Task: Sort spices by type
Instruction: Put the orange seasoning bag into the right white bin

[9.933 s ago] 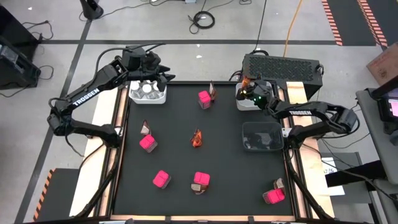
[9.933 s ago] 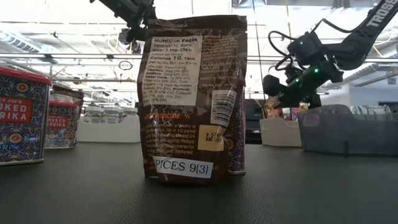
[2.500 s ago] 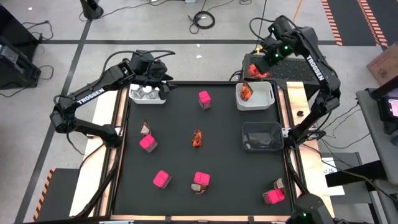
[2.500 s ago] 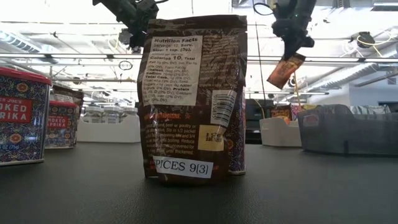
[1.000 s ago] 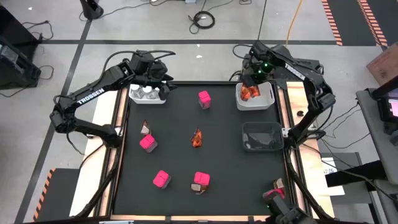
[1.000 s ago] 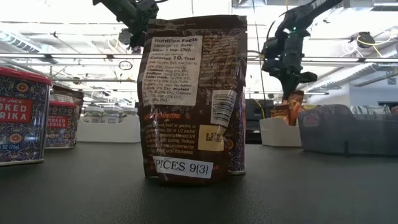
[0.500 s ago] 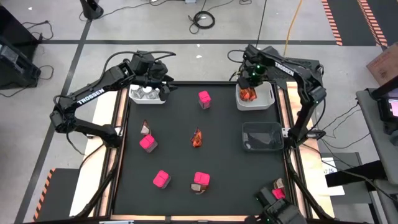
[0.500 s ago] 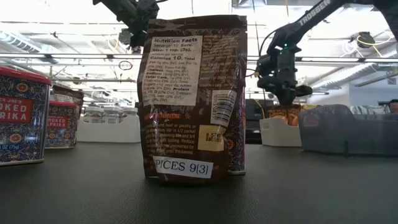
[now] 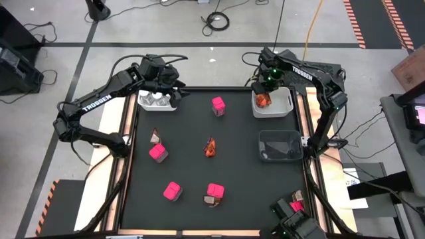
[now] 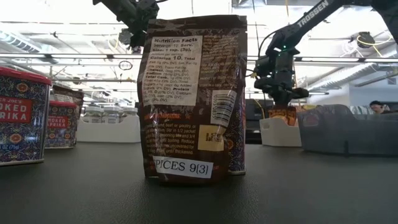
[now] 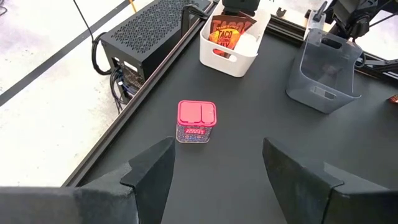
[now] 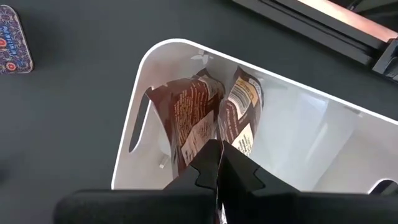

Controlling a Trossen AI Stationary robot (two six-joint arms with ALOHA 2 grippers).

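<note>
My right gripper (image 9: 269, 85) is shut over the far-right white bin (image 9: 287, 106), on an orange-brown sachet (image 10: 283, 114) that hangs into it. Two sachets (image 12: 186, 124) (image 12: 241, 115) show below its fingers in the bin. My left gripper (image 11: 217, 162) hovers open over the far-left white bin (image 9: 157, 101), which holds clear jars. Pink boxes (image 9: 218, 105) (image 9: 158, 152) (image 9: 172, 192) and more lie on the mat. Loose sachets (image 9: 210, 147) (image 9: 155, 136) lie there too. One sachet (image 10: 193, 99) stands upright close to the low camera. My right gripper pinches the sachet's upper edge (image 10: 283, 107) between its two shut fingers (image 12: 208, 165), from above, pointing down. The sachet hangs upright below the fingers, inside the white bin. Its lower end is hidden by the bin wall, so I cannot tell if it rests there.
A dark translucent bin (image 9: 279, 145) sits on the mat near the right edge, nearer than the white bin. A black perforated box (image 9: 302, 70) stands beyond the far-right corner. A pink box and a sachet (image 9: 294, 204) lie at the near right corner.
My right gripper has come down and slightly toward the table's left, from above the far-right white bin into it. The sachet it carries has dropped with it, from hanging clear above the rim to hanging inside the bin beside the other sachet.
</note>
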